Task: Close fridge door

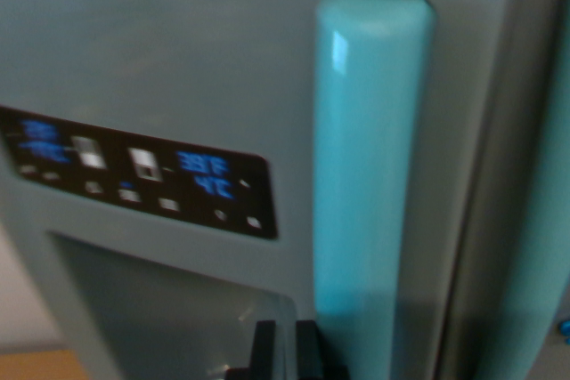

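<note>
one view only, from the wrist, and it is soft with blur. nearly all of it is filled by the pale grey-green fridge door (178, 51), very close to the camera. on it sits a tall turquoise plastic handle with a rounded top (370, 175), running down to the bottom edge, and to the wrist view's left of that a black control panel with blue glowing digits (142, 175) above a recessed grey dispenser bay (169, 309). along the wrist view's right edge a second turquoise handle (543, 220) shows beyond a darker seam, likely the neighbouring door.

the black gripper (285, 349) barely peeks in at the bottom, just beside the handle's foot; whether its jaws are apart or together i cannot tell, nor whether it touches the door.

how far the door has left to swing cannot be judged from here. to finish well, i would press flat against the door panel near the handle side, keep the push steady and square, and avoid the control panel.
</note>
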Controlling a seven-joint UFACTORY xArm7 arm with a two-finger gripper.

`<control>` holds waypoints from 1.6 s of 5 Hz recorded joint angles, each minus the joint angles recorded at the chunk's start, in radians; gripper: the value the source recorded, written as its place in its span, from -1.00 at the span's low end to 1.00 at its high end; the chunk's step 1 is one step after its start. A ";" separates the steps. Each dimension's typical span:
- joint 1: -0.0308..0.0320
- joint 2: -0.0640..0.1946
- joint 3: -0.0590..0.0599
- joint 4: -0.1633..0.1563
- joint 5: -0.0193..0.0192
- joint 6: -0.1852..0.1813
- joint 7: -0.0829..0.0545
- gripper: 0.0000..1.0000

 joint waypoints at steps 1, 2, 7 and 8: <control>0.0000 0.000 0.000 0.000 0.0000 0.000 0.000 1.00; 0.0000 0.037 -0.017 0.032 0.0000 0.000 0.000 1.00; 0.0000 0.123 -0.034 0.113 0.0000 0.000 0.000 1.00; 0.0000 0.156 -0.040 0.141 0.0000 0.000 0.000 1.00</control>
